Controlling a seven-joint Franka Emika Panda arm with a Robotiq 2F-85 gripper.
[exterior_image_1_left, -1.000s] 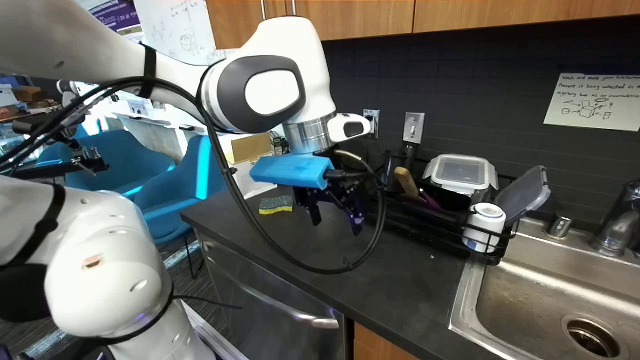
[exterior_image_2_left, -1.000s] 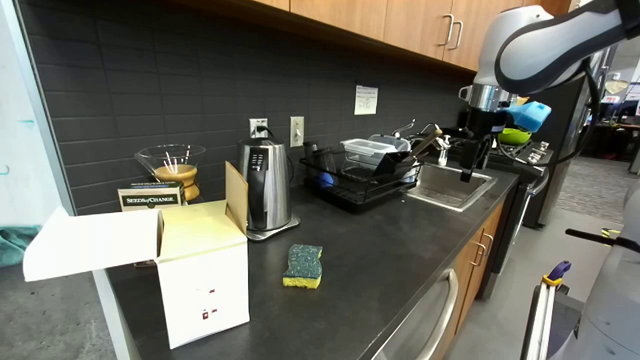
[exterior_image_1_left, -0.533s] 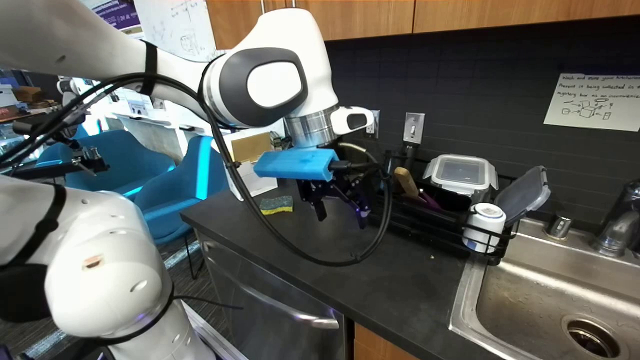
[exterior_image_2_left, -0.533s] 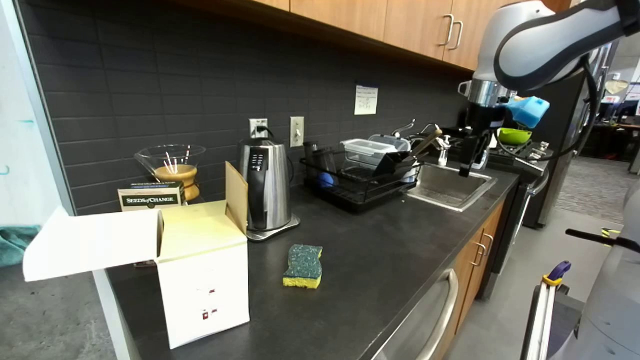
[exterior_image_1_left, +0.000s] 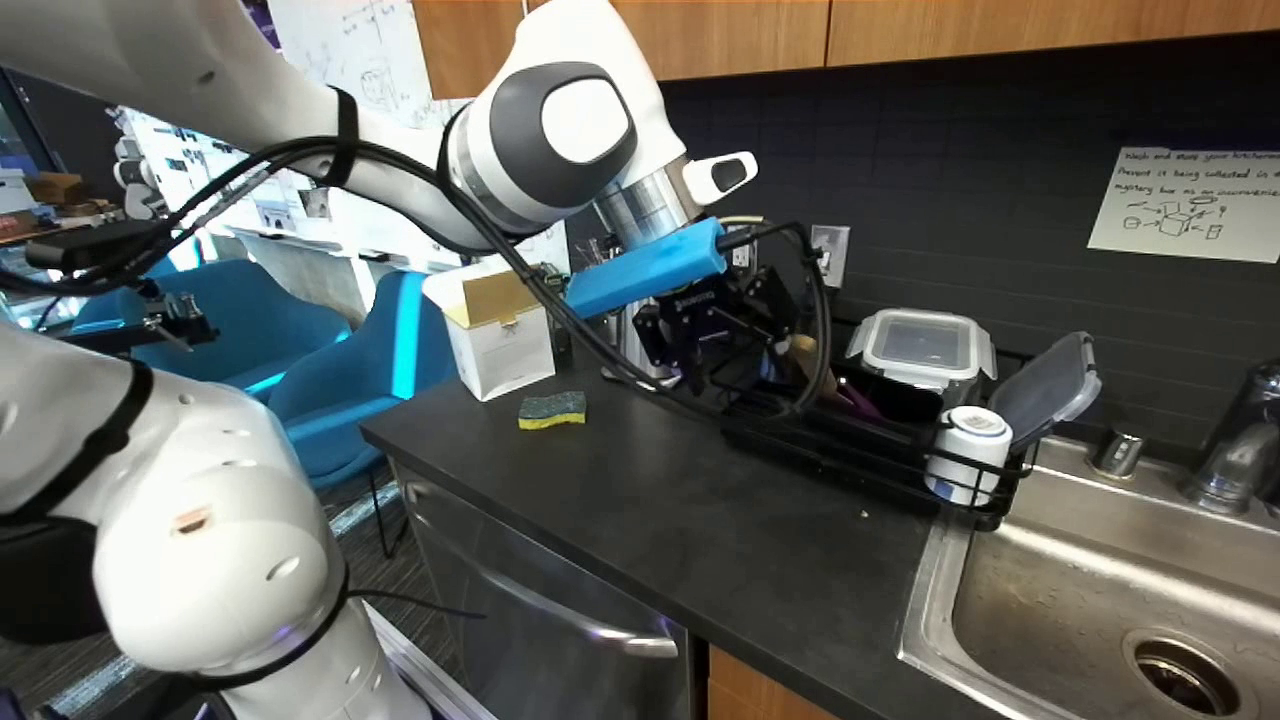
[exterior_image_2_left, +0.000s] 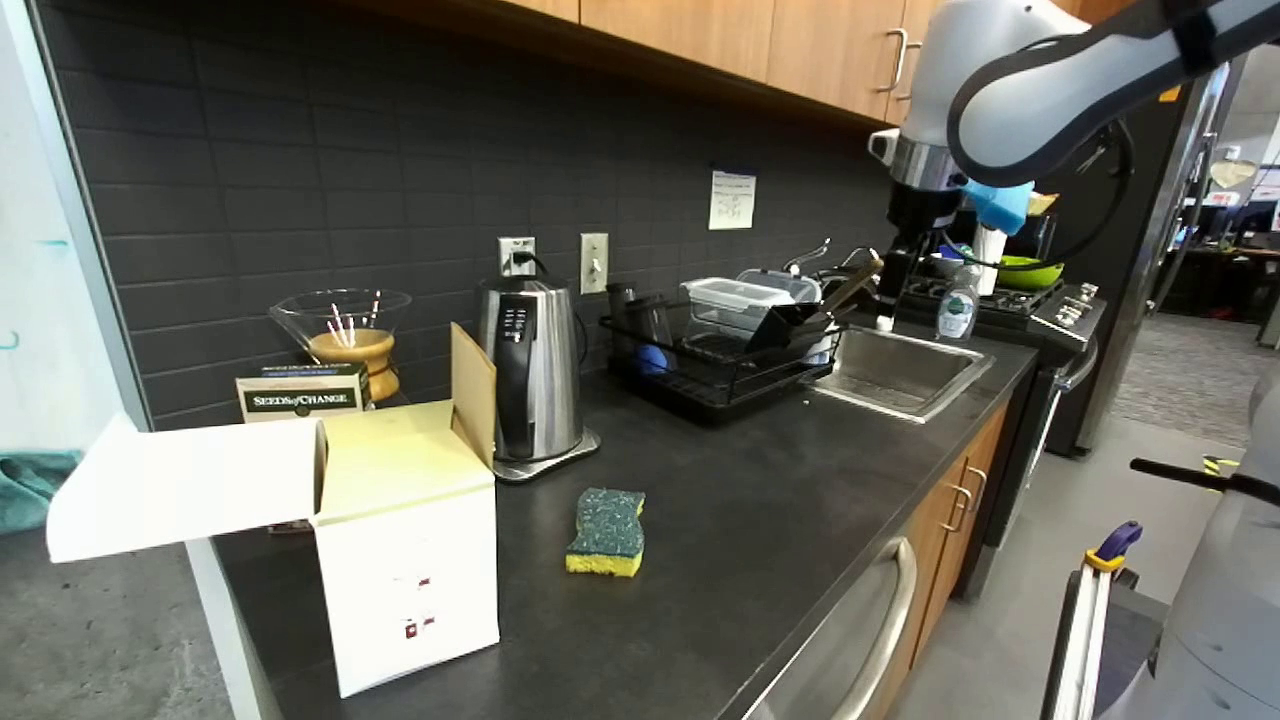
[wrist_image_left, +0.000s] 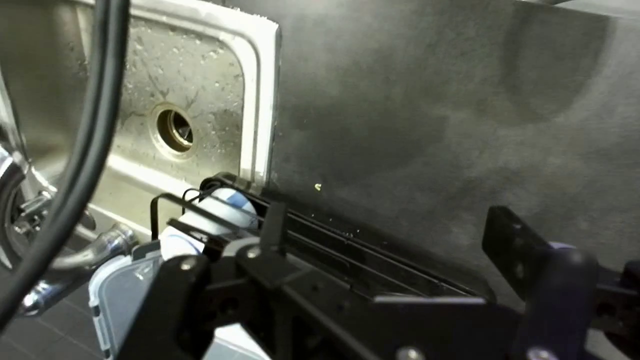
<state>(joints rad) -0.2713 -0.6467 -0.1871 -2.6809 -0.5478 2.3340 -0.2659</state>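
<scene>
One carton (exterior_image_2_left: 300, 400), labelled SEEDS of CHANGE; one white box (exterior_image_2_left: 405, 590), standing open; one kettle (exterior_image_2_left: 535, 370); one sponge (exterior_image_2_left: 607, 530); one rack (exterior_image_2_left: 712, 402) holding a tub (exterior_image_2_left: 738, 304), on the counter (exterior_image_2_left: 720, 520) beside the sink (exterior_image_2_left: 905, 372); one note (exterior_image_1_left: 1190, 205), reading "Wash and store your kitchen…"; one gripper (wrist_image_left: 387, 212), marked ROBOTIQ, jaws apart, near the rack.

At nine o'clock in an exterior view, bright light streaks the chair (exterior_image_1_left: 345, 375); in the wrist view, the sink (wrist_image_left: 262, 95) glares at eleven and the surface (wrist_image_left: 420, 130) takes soft shadow at two.
</scene>
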